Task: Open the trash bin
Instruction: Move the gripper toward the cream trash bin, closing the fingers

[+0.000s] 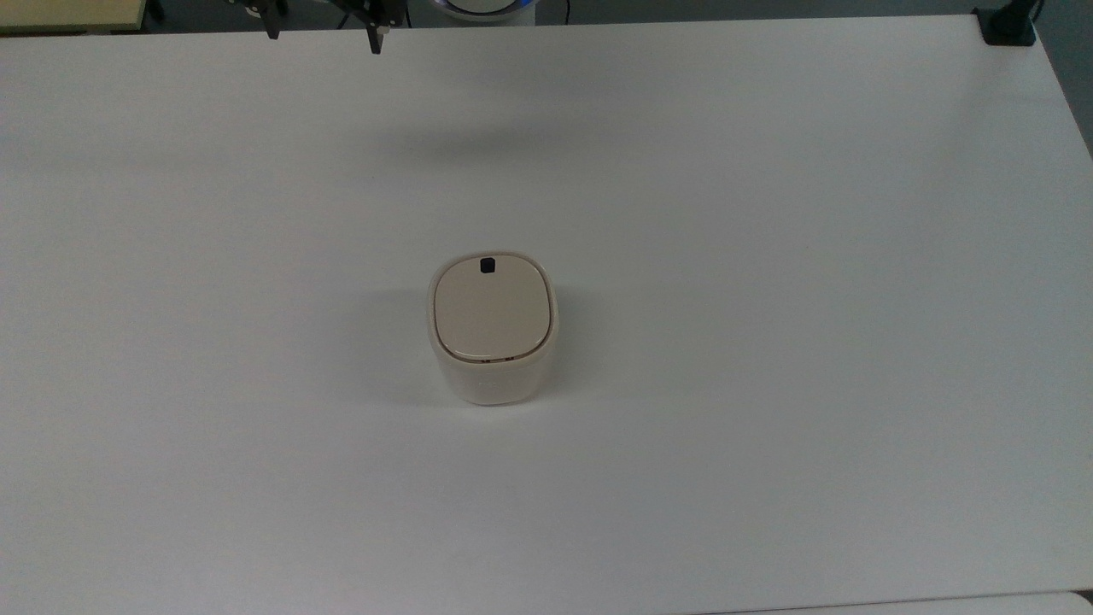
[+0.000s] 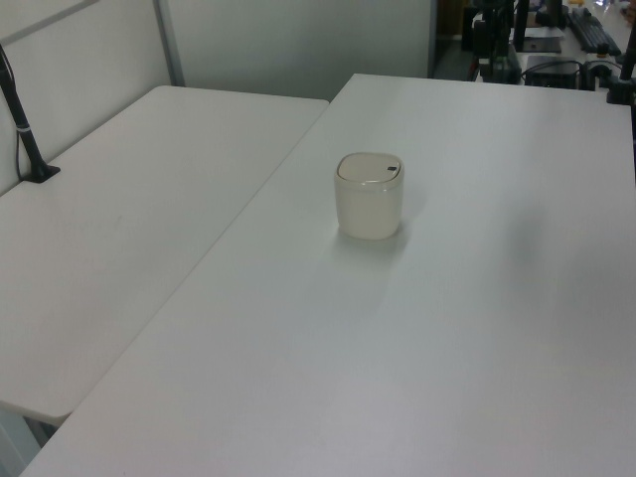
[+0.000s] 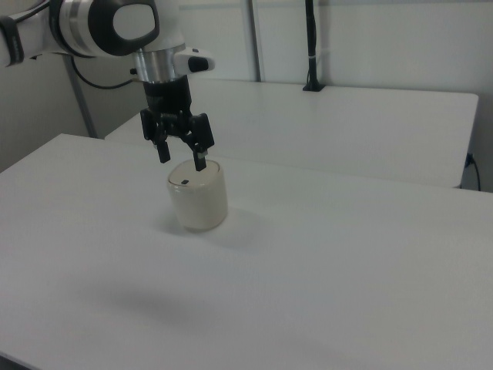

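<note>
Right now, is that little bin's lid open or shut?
Shut. The trash bin stands upright on the table, its beige lid lying flat inside the rim, black button untouched.

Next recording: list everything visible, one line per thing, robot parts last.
trash bin: one, cream-white, upright mid-table, lid shut.
lid: one, beige, flat on the bin.
button: one, black, at the lid edge toward the top view's top.
table: one, white, under the bin.
second table: one, white, adjoining on the left view's left.
pole: one, black, on the second table.
gripper: one, black, jaws open, raised clear of the bin.
</note>
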